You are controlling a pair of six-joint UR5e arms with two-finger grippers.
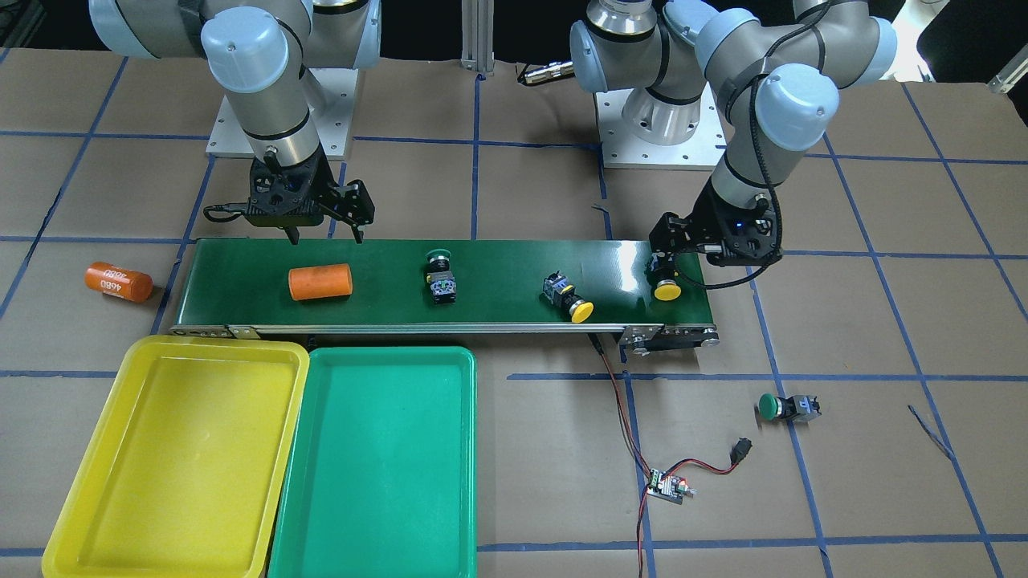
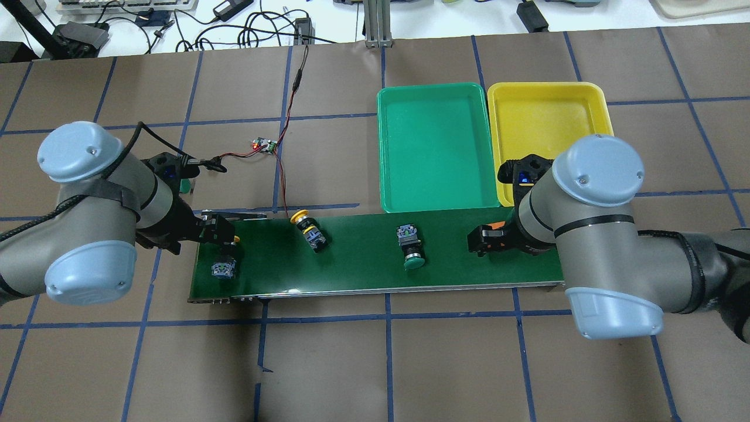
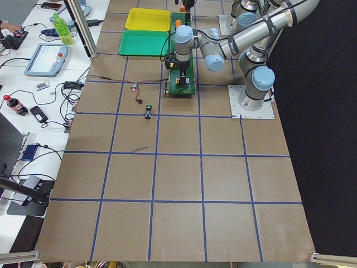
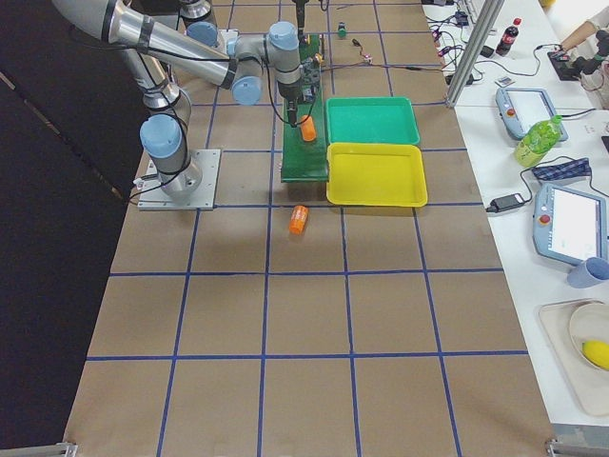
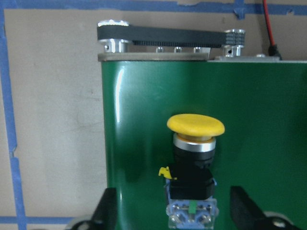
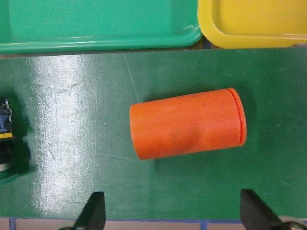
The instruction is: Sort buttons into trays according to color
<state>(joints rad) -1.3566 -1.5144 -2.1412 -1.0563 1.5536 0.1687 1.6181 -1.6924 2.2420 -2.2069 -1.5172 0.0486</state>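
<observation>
Nearest target: a yellow button [image 5: 194, 158] lies on the dark-green belt [image 1: 498, 281] close to its end on the robot's left, well apart from both trays.
Left end effector [image 1: 665, 265]: low over that button, with its fingers [image 5: 108, 211] spread to either side of the black body. A gap shows on each side, so nothing is pinched.
Right end effector [image 1: 325, 233]: spread and empty, hanging over an orange cylinder [image 6: 187, 123] that is no part of the sorting.
Handling: the button is probably light, rigid plastic. The domed cap looks smooth and likely to slip or roll.
Where to grip: the flat sides of the blocky body just under the metal collar, clear of the terminal end.
Other buttons: a second yellow button [image 1: 572, 301] and a green button [image 1: 439, 277] lie on the belt, and another green one [image 1: 783, 407] lies on the table [image 1: 883, 482].
Trays: the yellow tray [image 1: 80, 482] and the green tray [image 1: 466, 449] touch side by side, and neither holds a button.
Hard to see: from overhead, the left end effector covers most of the yellow cap and the right arm hides most of the cylinder. The side views are too small to show finger positions.
</observation>
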